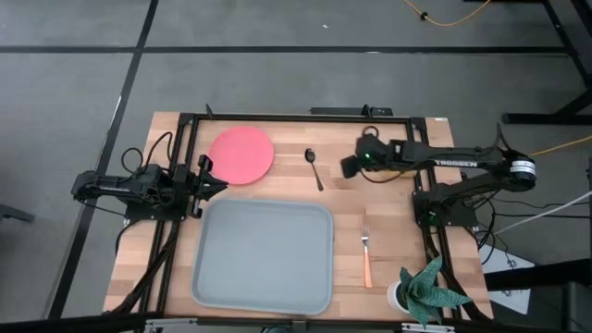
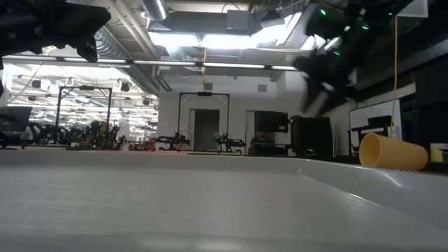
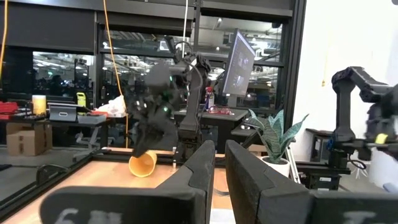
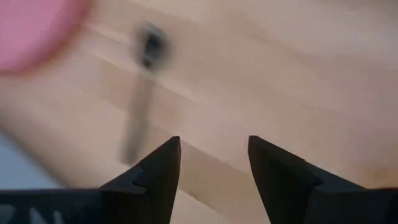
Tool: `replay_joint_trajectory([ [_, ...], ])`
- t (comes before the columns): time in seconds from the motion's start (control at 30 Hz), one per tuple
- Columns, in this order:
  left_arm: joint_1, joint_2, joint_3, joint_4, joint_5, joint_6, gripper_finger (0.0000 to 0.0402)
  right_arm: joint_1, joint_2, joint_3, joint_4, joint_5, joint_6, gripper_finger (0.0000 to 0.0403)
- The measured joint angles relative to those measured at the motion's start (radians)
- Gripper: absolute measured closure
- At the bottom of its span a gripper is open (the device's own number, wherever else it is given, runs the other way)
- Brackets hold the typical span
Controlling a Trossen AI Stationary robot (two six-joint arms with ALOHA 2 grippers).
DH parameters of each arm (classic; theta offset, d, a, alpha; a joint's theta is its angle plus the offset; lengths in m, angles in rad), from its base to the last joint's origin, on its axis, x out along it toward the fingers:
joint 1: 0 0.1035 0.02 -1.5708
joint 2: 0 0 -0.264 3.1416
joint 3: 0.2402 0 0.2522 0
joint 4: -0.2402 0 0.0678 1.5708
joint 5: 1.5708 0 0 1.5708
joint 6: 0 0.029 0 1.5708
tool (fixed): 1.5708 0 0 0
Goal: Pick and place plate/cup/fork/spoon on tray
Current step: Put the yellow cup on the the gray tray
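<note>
Right gripper [image 1: 350, 167] hovers right of centre beside the spoon [image 1: 314, 167] — fingers [image 4: 158, 168] apart, empty; left gripper [image 1: 205, 176] — fingers nearly closed, empty — waits at left.

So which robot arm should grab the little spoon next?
The right one, probably. Its hand is open and hovering close beside the spoon, which shows just ahead in its wrist view. The left hand waits by the plate, farther from the spoon.

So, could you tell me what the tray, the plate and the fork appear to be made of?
The tray looks like moulded plastic: uniform matte light grey, rounded corners, raised rim. The plate seems matte plastic too, an even coral pink without shine. The fork appears to have silvery metal tines and an orange handle, probably plastic.
</note>
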Motion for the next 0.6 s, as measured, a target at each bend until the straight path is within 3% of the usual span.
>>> replay_joint_trajectory([
  [0.17, 0.0, 0.0, 0.0, 0.0, 0.0, 0.0, 0.0369, 0.007, 0.134, 0.171, -0.092, -0.003, -0.092, 0.0211],
  [0.33, 0.0, 0.0, 0.0, 0.0, 0.0, 0.0, 0.037, 0.013, 0.266, 0.289, -0.393, 0.157, -0.105, 0.0211],
  [0.5, 0.0, 0.0, 0.0, 0.0, 0.0, 0.0, 0.0369, 0.013, 0.354, 0.296, -0.688, 0.285, 0.017, 0.0211],
  [0.6, 0.0, 0.0, 0.0, 0.0, 0.0, 0.0, 0.037, 0.013, 0.383, 0.253, -0.775, 0.303, 0.077, 0.0211],
])
